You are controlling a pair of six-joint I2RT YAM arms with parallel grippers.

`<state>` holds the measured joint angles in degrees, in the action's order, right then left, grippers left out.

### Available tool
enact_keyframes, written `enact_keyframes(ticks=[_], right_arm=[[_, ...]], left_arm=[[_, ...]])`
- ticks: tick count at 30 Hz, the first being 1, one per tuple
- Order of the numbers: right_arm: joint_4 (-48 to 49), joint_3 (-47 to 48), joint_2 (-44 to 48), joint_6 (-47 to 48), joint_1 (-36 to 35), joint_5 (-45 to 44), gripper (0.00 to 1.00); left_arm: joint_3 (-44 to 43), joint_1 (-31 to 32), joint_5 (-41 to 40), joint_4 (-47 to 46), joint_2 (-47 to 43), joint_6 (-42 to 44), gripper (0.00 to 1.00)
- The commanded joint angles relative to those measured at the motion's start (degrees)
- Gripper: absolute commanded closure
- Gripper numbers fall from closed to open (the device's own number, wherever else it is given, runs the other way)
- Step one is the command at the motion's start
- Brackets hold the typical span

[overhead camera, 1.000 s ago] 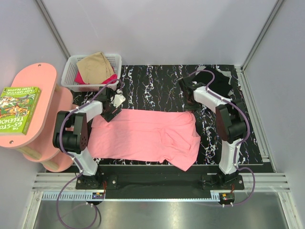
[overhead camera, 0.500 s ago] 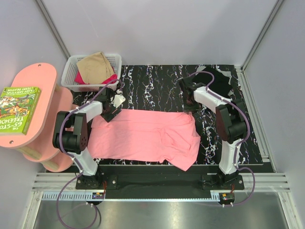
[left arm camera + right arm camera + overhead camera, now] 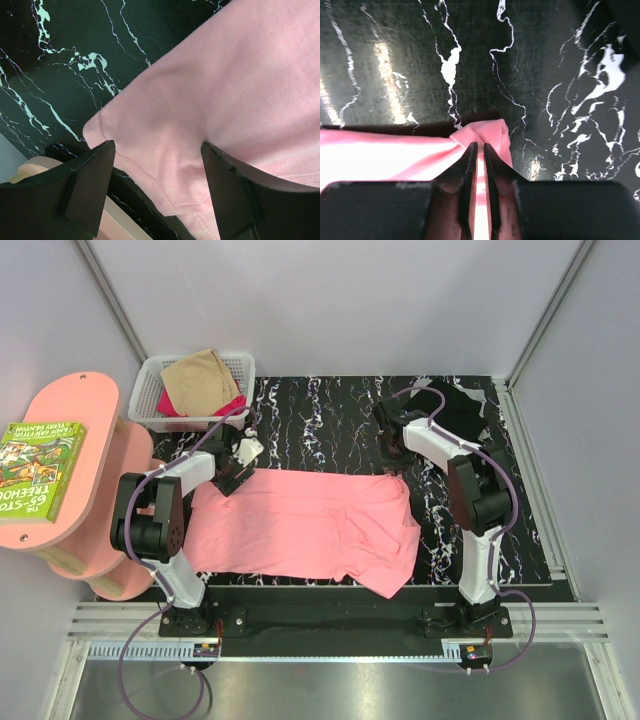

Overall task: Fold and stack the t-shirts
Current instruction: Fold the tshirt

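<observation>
Far left, a tan shirt and magenta shirt wait in the basket. Our left gripper gapes over the pink shirt, flat mid-table. Our right gripper pinches its far-right corner. The black shirt lies far right. We judge nothing folded.

robot lab test cell: plain grey wall panels and aluminium struts box in a black marbled tabletop, two small arms stand bolted at its near edge, purple cables looping from their bases.
</observation>
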<state>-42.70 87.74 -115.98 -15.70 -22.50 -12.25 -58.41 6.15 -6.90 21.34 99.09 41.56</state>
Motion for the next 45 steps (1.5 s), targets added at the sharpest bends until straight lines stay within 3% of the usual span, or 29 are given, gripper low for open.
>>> enact_keyframes(ticks=[1, 6, 8, 10, 17, 21, 27, 32, 38, 43, 44, 45], right_arm=[[0.33, 0.94, -1.61, -0.56, -0.17, 1.53, 0.81], [0.33, 0.41, -1.53, -0.73, -0.17, 2.06, 0.68], [0.33, 0.5, -1.18, -0.64, -0.17, 2.06, 0.57], [0.33, 0.58, -0.82, -0.47, -0.17, 1.79, 0.57], [0.25, 0.41, -2.58, -0.47, -0.17, 1.79, 0.7], [0.33, -0.38, -2.58, -0.73, -0.17, -0.49, 1.0], [-0.37, -2.49, -0.04, -0.38, 1.14, -5.94, 1.0], [-0.81, -4.07, 1.99, -1.17, 6.85, -7.96, 1.0], [-2.12, 0.14, 0.33, -1.44, 11.42, -7.44, 1.0], [-7.2, 10.23, -3.45, 0.06, 11.52, -9.09, 0.84], [-8.36, 13.91, -3.98, 0.32, 11.52, -9.11, 0.65], [-9.24, 15.42, -3.81, 0.32, 11.52, -8.67, 0.61]], left_arm=[[1.46, -0.44, 0.3, 1.51, -0.91, 0.71, 0.25], [1.37, -0.44, 0.3, 1.42, -0.74, 0.8, 0.25], [1.37, -0.44, 0.3, 1.51, -0.56, 0.72, 0.25], [1.46, -0.44, 0.3, 1.42, -0.39, 0.8, 0.25], [1.37, -0.44, 0.13, 1.33, -0.48, 0.89, 0.26], [1.55, -0.44, -0.31, 1.07, -0.48, 1.24, 0.26], [2.07, -0.79, -0.75, 0.54, -0.21, 1.86, 0.26], [2.07, -1.32, -0.84, 0.45, 0.14, 2.3, 0.26], [1.02, -1.32, -0.58, 0.72, 0.67, 1.95, 0.26], [-0.3, -1.32, -0.22, 0.98, 0.93, 1.16, 0.26], [-0.91, -1.32, -0.22, 0.89, 0.93, 0.98, 0.26], [-1.26, -1.32, -0.22, 0.98, 0.84, 0.72, 0.26]])
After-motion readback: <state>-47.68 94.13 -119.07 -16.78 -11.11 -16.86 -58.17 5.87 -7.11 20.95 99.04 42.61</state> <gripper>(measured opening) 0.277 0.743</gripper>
